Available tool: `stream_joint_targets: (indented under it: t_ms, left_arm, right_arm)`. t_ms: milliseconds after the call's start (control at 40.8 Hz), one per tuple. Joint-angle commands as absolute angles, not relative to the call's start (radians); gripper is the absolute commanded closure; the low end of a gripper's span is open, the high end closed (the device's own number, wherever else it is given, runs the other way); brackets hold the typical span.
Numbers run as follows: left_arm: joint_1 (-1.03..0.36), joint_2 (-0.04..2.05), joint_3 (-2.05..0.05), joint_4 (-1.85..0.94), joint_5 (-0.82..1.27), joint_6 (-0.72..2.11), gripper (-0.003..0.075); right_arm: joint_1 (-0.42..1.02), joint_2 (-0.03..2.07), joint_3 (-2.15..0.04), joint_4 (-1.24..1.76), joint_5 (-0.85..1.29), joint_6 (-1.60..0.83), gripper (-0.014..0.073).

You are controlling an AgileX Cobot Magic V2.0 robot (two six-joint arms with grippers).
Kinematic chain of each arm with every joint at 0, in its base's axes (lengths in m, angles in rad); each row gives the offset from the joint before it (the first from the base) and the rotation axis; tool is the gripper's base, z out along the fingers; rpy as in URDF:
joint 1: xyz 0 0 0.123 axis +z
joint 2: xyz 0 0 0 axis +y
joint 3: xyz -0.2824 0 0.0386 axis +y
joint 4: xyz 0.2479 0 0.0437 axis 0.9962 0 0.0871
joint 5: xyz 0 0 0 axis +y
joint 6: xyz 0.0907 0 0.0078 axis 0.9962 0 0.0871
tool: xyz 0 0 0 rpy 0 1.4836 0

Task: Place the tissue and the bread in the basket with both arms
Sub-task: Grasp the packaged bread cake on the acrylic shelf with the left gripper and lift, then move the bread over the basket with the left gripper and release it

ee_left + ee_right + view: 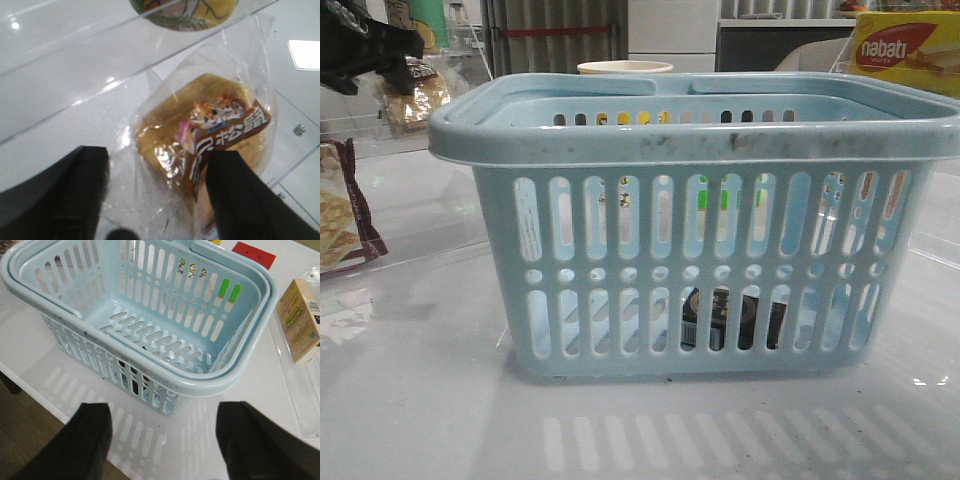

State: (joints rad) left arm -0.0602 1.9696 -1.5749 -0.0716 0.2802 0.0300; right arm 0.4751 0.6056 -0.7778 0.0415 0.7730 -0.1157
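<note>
The light blue basket (695,225) stands mid-table; it also shows in the right wrist view (150,315). The dark tissue (730,320) lies inside it against the front wall, seen through the slots. The bread (210,135), a clear packet with a brown label band, lies on the white surface at the far left (415,95). My left gripper (157,195) is open, its fingers straddling the packet's near end; it shows as a dark shape (365,45) above the bread. My right gripper (162,440) is open and empty, above the table in front of the basket.
A maroon-edged snack bag (340,215) lies at the left edge. A yellow nabati box (905,50) and a paper cup (625,68) stand behind the basket. A clear acrylic divider (100,55) runs by the bread. A yellow carton (300,320) lies beside the basket.
</note>
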Motion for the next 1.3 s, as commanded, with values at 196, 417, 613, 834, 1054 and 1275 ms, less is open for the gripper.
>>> stream_joint_targets:
  t_ms: [196, 417, 613, 834, 1054, 1275]
  left_arm:
    - [-0.063, 1.895, -1.612, -0.079, 0.240, 0.028, 0.0511]
    - [-0.085, 1.783, -1.635, -0.081, 0.344, 0.028, 0.0608]
    - [-0.142, 1.645, -1.673, -0.078, 0.465, 0.062, 0.0630]
    - [-0.270, 1.505, -1.675, -0.078, 0.661, 0.220, 0.0630]
    - [-0.433, 1.457, -1.675, -0.078, 0.828, 0.243, 0.0630]
    - [-0.584, 1.464, -1.669, -0.078, 0.853, 0.243, 0.0630]
  right_arm:
    - [0.475, 0.608, -0.805, 0.029, 0.701, -0.120, 0.0043]
    - [0.475, 0.608, -0.805, 0.029, 0.701, -0.120, 0.0043]
    - [0.475, 0.608, -0.805, 0.029, 0.701, -0.120, 0.0043]
    - [0.475, 0.608, -0.805, 0.029, 0.701, -0.120, 0.0043]
    - [0.475, 0.608, -0.805, 0.029, 0.701, -0.120, 0.0043]
    - [0.475, 0.608, -0.805, 0.029, 0.701, -0.120, 0.0043]
